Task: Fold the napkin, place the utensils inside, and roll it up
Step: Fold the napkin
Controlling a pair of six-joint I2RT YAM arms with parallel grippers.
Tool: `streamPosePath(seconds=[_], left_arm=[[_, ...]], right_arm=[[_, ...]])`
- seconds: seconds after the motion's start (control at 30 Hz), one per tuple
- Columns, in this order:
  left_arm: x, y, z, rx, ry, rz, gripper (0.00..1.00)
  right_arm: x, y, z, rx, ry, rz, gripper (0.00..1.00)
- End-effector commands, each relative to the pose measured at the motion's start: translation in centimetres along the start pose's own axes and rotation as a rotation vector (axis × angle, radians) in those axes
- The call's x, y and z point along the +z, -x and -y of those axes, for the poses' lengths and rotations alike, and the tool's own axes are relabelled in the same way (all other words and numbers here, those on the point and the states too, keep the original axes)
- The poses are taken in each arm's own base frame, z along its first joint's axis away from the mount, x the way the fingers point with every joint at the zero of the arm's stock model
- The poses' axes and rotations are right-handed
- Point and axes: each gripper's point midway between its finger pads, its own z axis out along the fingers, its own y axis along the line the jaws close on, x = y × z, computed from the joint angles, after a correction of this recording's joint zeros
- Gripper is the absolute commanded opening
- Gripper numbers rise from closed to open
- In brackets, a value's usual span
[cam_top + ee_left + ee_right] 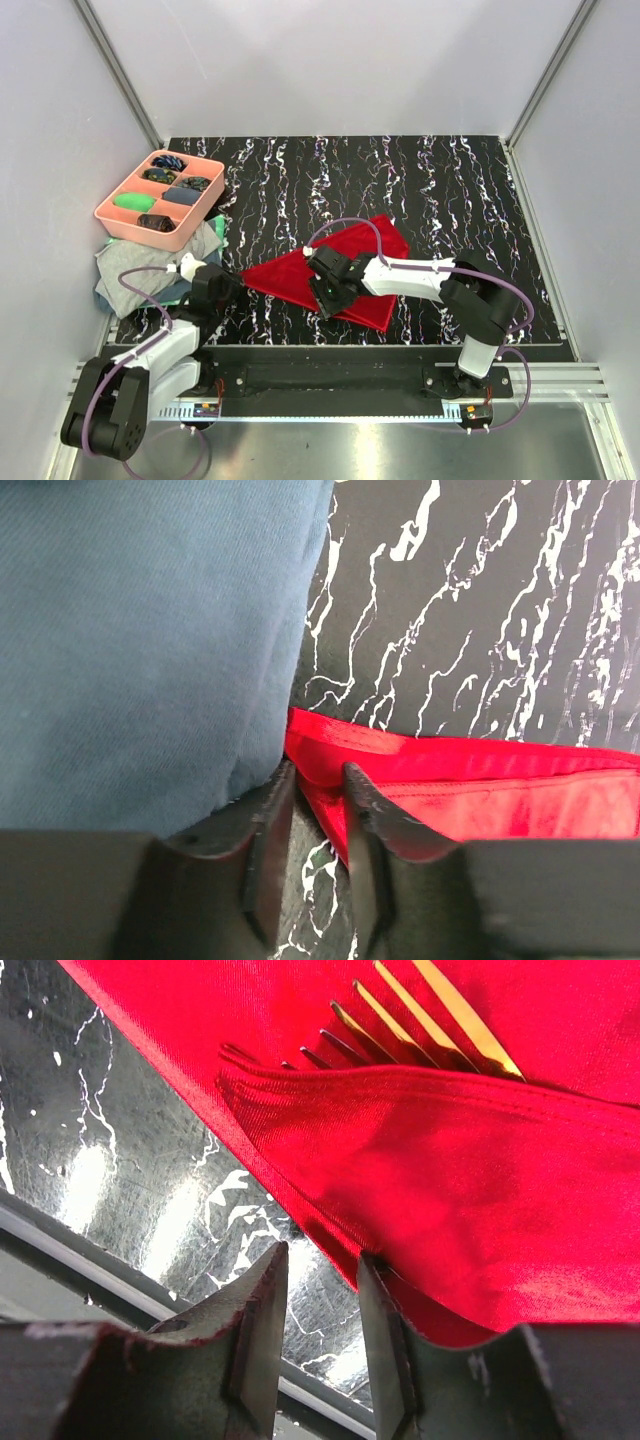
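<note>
From above, a pink tray (150, 215) with six compartments sits at the far left of the black, white-veined table (450, 190); dark patterned bundles fill most compartments, a green one (130, 201) lies in one and a grey-blue one in another. Beside it lies a pile of cloths (125, 265). One red napkin (345, 270), folded flat, lies mid-table between the two arms. Pale walls enclose the table.

In the left wrist view, the left pincer (318, 780) is nearly closed, its tips straddling the napkin's (470, 790) corner; whether it pinches the cloth cannot be told. A blue cloth (150, 640) lies beside it.

In the right wrist view, the right pincer (320, 1270) stands parted at the napkin's (450, 1190) edge, holding nothing. Gold-coloured fork tines (400, 1025) poke out from under a fold.
</note>
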Motion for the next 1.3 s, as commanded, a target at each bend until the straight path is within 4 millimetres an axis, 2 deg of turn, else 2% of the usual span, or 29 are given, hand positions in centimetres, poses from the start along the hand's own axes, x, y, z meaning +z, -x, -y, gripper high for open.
streamPosePath(seconds=[0.0, 0.1, 0.23, 0.4, 0.6, 0.7, 0.8, 0.83, 0.9, 0.93, 0.97, 1.03, 1.07, 1.1, 1.17, 1.2, 1.27], left_arm=[[0.4, 1.0, 0.4, 0.049, 0.009, 0.034, 0.24], [0.4, 1.0, 0.5, 0.059, 0.004, 0.032, 0.21], [0.4, 0.8, 0.6, 0.086, -0.012, 0.025, 0.0], [0.2, 0.4, 2.0, 0.12, -0.083, -0.001, 0.0], [-1.7, 1.5, 6.3, 0.163, -0.229, 0.037, 0.0], [-3.7, 2.9, 10.1, 0.183, -0.343, 0.071, 0.0], [-5.4, 2.7, 13.3, 0.206, -0.438, 0.062, 0.0], [-5.7, 2.6, 14.1, 0.213, -0.458, 0.062, 0.0], [-6.7, 1.4, 16.3, 0.243, -0.52, 0.033, 0.0], [-7.1, 1.1, 17.5, 0.246, -0.559, 0.029, 0.0], [-7.8, 0.0, 18.5, 0.263, -0.6, 0.001, 0.0], [-8.3, -1.0, 20.8, 0.279, -0.665, -0.017, 0.0], [-8.9, -2.1, 21.8, 0.306, -0.705, -0.038, 0.0], [-8.8, -2.8, 22.6, 0.326, -0.717, -0.053, 0.0], [-10.2, -4.6, 24.8, 0.377, -0.813, -0.08, 0.0], [-10.1, -5.4, 25.7, 0.398, -0.825, -0.095, 0.0], [-11.4, -7.2, 27.2, 0.438, -0.896, -0.122, 0.0]], right_arm=[[-0.7, -1.7, 0.0, -0.007, 0.006, -0.056, 0.43], [-1.0, -1.3, -0.4, -0.009, 0.022, -0.046, 0.44], [-1.4, -0.9, -1.4, -0.026, 0.069, -0.044, 0.5], [-2.9, 0.4, -3.4, -0.063, 0.16, -0.015, 0.61], [-6.7, 3.1, -6.4, -0.089, 0.278, 0.073, 0.72], [-8.4, 4.8, -6.6, -0.082, 0.281, 0.14, 0.77], [-9.2, 6.4, -4.3, -0.001, 0.233, 0.191, 0.78], [-9.6, 7.6, -2.2, 0.052, 0.204, 0.222, 0.77], [-9.6, 8.0, 0.4, 0.104, 0.16, 0.236, 0.77], [-9.9, 8.2, 1.9, 0.129, 0.127, 0.259, 0.78], [-10.2, 8.9, 4.0, 0.169, 0.092, 0.285, 0.78], [-10.7, 9.0, 6.1, 0.205, 0.05, 0.305, 0.77], [-11.0, 9.2, 7.4, 0.231, 0.031, 0.317, 0.78], [-11.1, 9.0, 8.0, 0.245, 0.013, 0.319, 0.78], [-11.6, 8.5, 9.7, 0.283, -0.041, 0.34, 0.78], [-11.6, 8.1, 10.2, 0.3, -0.057, 0.341, 0.79], [-11.6, 7.2, 10.6, 0.322, -0.06, 0.336, 0.79]])
